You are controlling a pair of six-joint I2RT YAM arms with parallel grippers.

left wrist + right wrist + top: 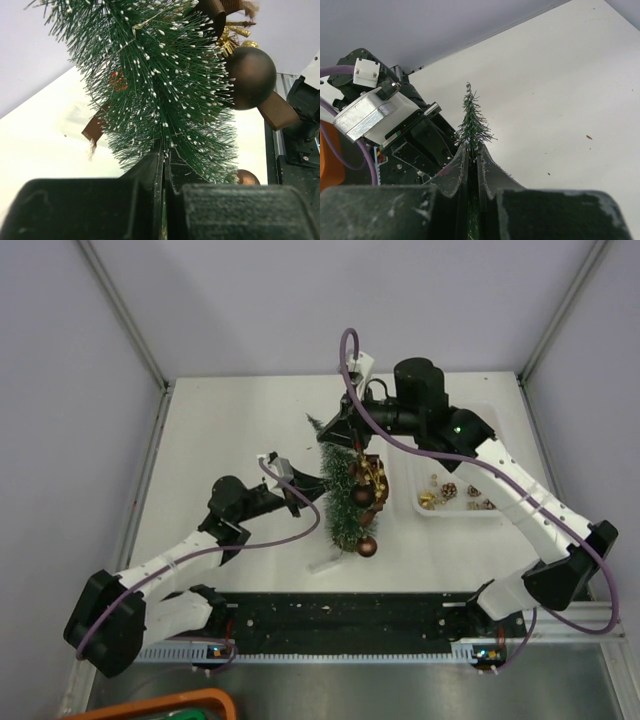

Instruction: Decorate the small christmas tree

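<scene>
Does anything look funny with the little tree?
Yes. The small christmas tree seems to lean over instead of standing straight, pinched at its tip by the right gripper and in its branches by the left gripper.

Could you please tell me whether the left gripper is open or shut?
Shut: the left gripper pinches bristles of the small christmas tree, its fingers nearly touching.

No text, brand, number or sign can be read in any of the views. In the right wrist view a small strip with red and green marks [383,150] is seen on the black housing [415,150] below the silver block [370,117]. It may be a printed label, but it is too small and blurred for any character to be made out.
</scene>
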